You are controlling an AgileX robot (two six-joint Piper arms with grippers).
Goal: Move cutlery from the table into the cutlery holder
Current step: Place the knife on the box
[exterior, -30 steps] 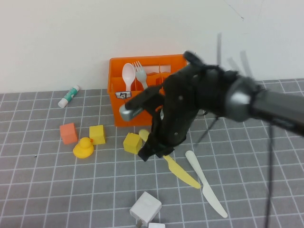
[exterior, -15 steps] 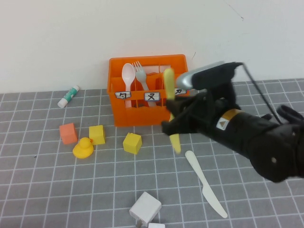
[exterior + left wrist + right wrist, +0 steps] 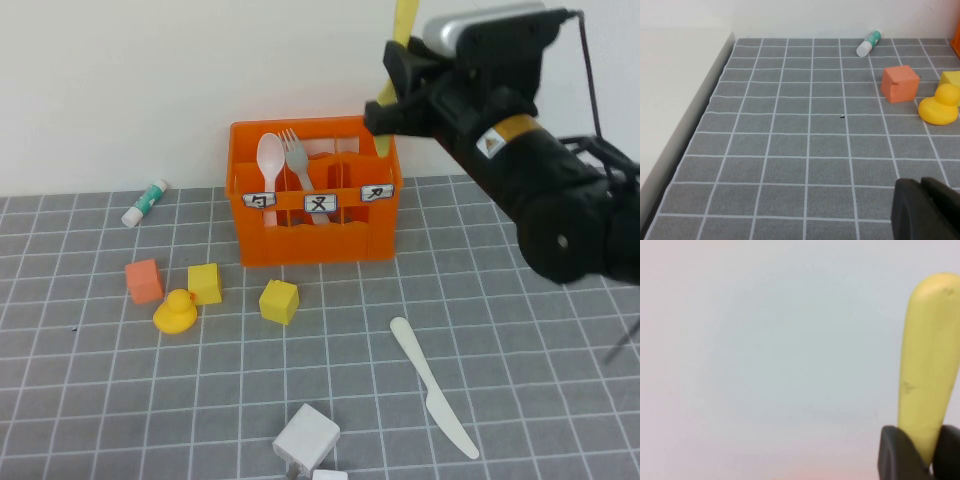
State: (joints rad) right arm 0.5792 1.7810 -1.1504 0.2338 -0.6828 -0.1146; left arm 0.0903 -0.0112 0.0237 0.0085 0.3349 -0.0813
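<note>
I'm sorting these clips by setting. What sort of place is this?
Probably a robot test bench, not a kitchen: a grey grid-marked table against a bare wall, toy blocks and a rubber duck scattered beside an orange cutlery holder, and the right tool lifting a yellow knife.

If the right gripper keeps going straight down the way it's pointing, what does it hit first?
Probably the cutlery holder: the right gripper, shut on the yellow knife, hangs over its right-hand compartment, so the knife's lower end would likely enter there first. Depth is uncertain.

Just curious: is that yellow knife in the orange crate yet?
Not fully: the right gripper holds the yellow knife upright, its tip by the crate rim.
</note>
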